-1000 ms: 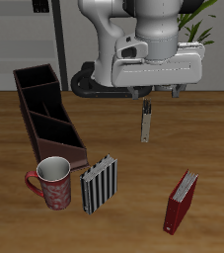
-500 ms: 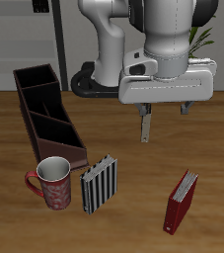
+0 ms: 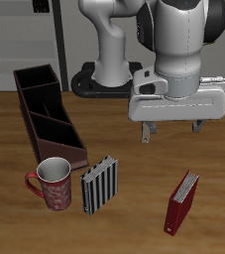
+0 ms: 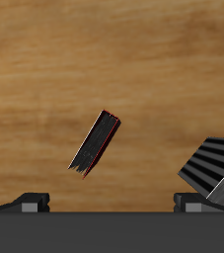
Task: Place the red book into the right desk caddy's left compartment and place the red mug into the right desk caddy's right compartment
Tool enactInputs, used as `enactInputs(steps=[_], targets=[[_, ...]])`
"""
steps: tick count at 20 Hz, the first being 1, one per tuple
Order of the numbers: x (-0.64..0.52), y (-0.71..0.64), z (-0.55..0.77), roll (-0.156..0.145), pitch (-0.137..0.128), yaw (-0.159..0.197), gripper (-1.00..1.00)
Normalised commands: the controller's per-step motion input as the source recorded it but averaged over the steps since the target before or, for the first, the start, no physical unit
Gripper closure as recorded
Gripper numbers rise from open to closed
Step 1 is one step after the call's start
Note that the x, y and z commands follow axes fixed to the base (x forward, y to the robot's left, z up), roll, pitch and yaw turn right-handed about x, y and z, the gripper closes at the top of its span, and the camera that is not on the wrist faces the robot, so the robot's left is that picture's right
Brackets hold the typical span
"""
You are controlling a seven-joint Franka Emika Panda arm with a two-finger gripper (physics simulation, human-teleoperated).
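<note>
The red book (image 3: 181, 201) stands upright on the table near its front edge, spine outward and pale page edges showing, well apart from the desk caddy on the left. The gripper (image 3: 171, 129) hangs above the table farther back than the book — its fingers spread wide with nothing between them. In the wrist view the book (image 4: 95, 142) shows on bare wood between the two fingertips. The red mug (image 3: 53, 184) sits just in front of the caddy's nearest end, beside the black-and-white striped book (image 3: 99, 185) — also upright. The caddy's left compartment (image 3: 49, 104) holds nothing visible.
</note>
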Motion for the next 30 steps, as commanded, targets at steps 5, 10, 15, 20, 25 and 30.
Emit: enactInputs(steps=[5, 10, 15, 20, 25, 30], targets=[[0.18, 0.06, -0.21, -0.004, -0.014, -0.020, -1.00], [0.24, 0.05, -0.26, -0.014, -0.012, -0.021, -1.00], [0.07, 0.12, -0.25, -0.003, -0.039, -0.049, -1.00], [0.05, 0.20, -0.30, 0.028, -0.009, -0.003, -1.00], [0.13, 0.07, -0.37, 0.017, 0.031, -0.024, -1.00], [0.00, -0.01, -0.30, 0.012, 0.027, -0.030, -1.00]])
